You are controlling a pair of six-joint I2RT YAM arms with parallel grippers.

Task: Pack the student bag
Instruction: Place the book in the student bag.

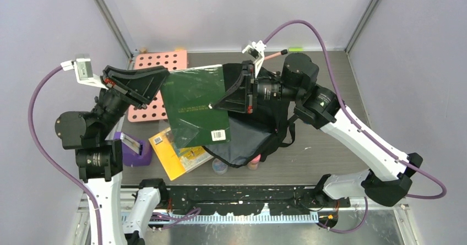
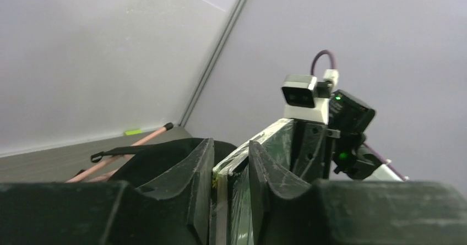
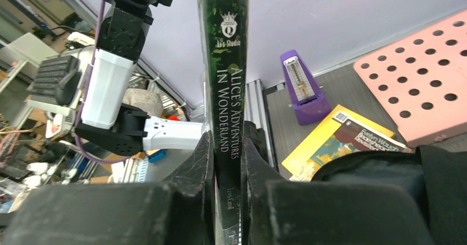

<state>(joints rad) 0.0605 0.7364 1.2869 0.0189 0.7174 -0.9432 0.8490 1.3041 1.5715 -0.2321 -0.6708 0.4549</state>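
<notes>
**Top external view: left claw (image 1: pixel 159 85) releases and right claw (image 1: pixel 227 88) grips the green book (image 1: pixel 195 104)**

We see the book spanning the gap between the two claws. The right claw is closed tight on its spine. In the right wrist view both fingers press the lettering "Alice's Adventures in Wonderland". The left claw is at the opposite edge, narrowly parted and opening, with a finger loose on each side of the plastic-wrapped cover.

The student bag (image 1: pixel 248 140) lies on the table directly under the right claw and spreads from there toward the arm bases, grey lining showing. The book's near corner overlaps it from above.

Under the left claw and beyond it lies a pink pegboard (image 1: pixel 165 63). On the near side of that claw sit a purple metronome (image 1: pixel 135 151) and a yellow book (image 1: pixel 176 157).
</notes>
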